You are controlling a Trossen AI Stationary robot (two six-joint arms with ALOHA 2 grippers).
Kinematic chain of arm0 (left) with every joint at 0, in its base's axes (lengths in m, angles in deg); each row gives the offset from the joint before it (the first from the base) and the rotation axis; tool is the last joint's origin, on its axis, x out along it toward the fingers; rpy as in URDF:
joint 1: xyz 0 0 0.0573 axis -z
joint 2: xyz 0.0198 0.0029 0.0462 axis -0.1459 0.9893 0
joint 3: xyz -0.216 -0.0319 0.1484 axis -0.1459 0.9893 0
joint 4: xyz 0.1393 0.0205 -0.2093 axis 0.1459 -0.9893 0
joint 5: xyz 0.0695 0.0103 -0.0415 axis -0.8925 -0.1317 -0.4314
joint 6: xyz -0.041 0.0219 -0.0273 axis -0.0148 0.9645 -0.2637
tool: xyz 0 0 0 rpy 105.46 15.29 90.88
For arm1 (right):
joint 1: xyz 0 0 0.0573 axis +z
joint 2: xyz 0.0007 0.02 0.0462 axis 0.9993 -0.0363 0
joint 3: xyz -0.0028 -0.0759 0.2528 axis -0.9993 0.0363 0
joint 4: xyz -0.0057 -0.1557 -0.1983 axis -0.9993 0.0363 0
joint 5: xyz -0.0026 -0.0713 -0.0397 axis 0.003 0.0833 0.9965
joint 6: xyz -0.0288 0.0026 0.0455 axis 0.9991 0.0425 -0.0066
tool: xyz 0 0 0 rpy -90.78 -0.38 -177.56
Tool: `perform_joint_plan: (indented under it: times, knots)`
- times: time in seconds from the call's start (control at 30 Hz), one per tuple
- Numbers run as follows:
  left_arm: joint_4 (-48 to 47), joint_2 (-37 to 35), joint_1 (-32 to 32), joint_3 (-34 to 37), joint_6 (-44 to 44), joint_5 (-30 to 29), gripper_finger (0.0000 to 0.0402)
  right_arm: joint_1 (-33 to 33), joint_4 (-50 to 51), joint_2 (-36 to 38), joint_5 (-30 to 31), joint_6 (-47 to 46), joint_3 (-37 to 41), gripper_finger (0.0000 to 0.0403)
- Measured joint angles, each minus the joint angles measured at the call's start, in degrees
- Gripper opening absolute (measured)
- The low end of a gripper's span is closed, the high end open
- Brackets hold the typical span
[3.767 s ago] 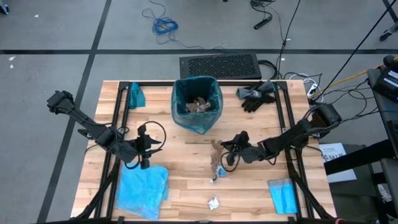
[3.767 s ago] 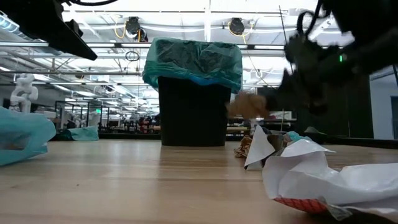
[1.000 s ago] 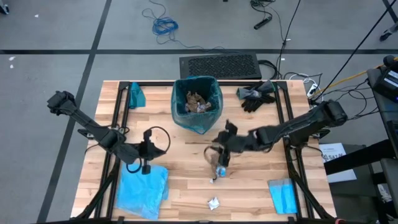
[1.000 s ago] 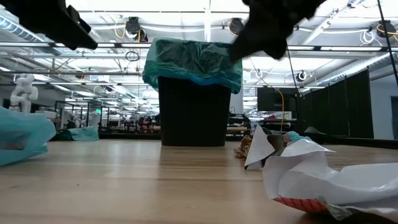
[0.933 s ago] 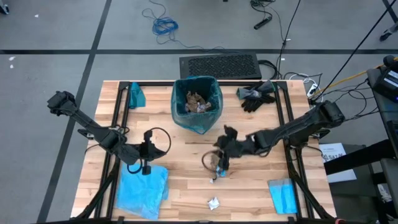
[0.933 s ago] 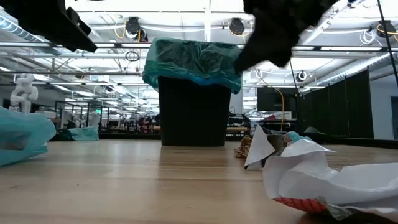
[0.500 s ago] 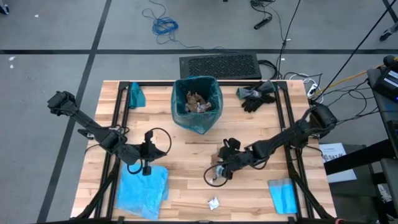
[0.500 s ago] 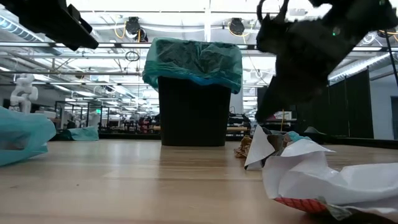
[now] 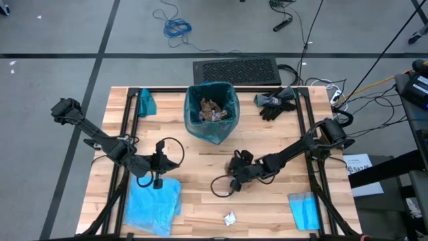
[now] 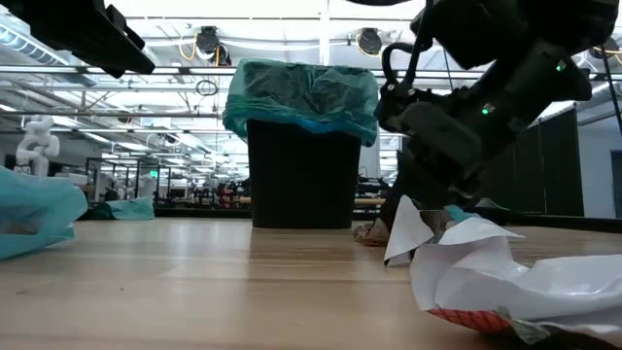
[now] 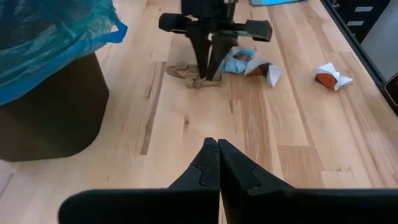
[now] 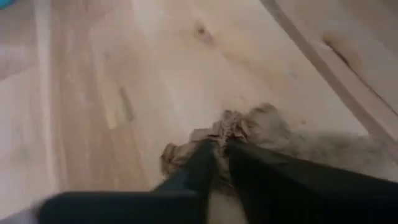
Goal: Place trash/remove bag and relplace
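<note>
Right tool (image 11: 209,73) nipping brown paper wad (image 11: 189,74) mid-frame on counter (image 11: 298,143): light, soft, crushable, best pinched at raised crumple; left tool (image 11: 217,163) pressed together.

We're seeing a black bin (image 10: 299,175) sitting mid-table, with the teal-green bag (image 10: 301,97) draping over its rim. The right gripper (image 10: 413,209) is coming down just right of the bin, tips sitting at a brown paper wad (image 10: 371,231) on the wooden table (image 10: 194,282); can't tell the finger state here. White crumpled wrappers (image 10: 486,267) are lying in the near right foreground. A sky-blue plastic bag (image 10: 34,216) is showing at the left edge. Part of a dark arm (image 10: 83,34) is crossing the top left corner.
</note>
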Motion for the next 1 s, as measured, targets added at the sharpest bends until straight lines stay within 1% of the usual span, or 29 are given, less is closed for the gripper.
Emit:
perform_joint_plan:
  times: [0.03,0.13,0.3,0.37,0.47,0.67,0.73,0.87,1.0]
  knots:
    - [0.00,0.00,0.02,0.00,-0.02,0.00,0.0000,0.16,-0.46,0.48,-0.25,0.70,0.10,0.0013]
    - [0.03,0.00,0.01,0.00,-0.04,-0.02,0.0000,0.25,-3.05,3.16,-0.25,2.04,0.12,0.0006]
    - [0.19,0.00,0.00,0.00,-0.05,-0.11,0.0000,-0.48,-8.18,11.10,5.37,11.19,0.08,0.0001]
    - [0.27,0.00,0.02,0.00,-0.06,-0.17,0.0000,-1.79,-9.12,14.91,6.92,14.76,0.02,0.0001]
    - [0.30,0.00,0.00,0.00,-0.09,-0.35,0.0000,-3.83,-10.64,19.38,7.40,19.59,0.01,0.0001]
    - [0.41,0.00,-0.02,0.00,0.02,-1.02,0.0000,-8.60,-18.22,25.44,7.10,28.92,0.01,0.0000]
    - [0.47,0.00,-0.04,0.00,0.11,-1.07,0.0000,-11.43,-20.92,26.42,6.00,30.49,0.01,0.0000]
    - [0.86,0.00,-0.02,0.00,1.07,-1.13,0.0000,-18.48,-21.38,26.74,-1.30,29.29,-1.28,0.0000]
    - [1.42,0.00,-0.02,0.00,1.14,-1.14,0.0000,-24.07,-21.30,24.87,-2.21,26.41,-3.11,0.0002]
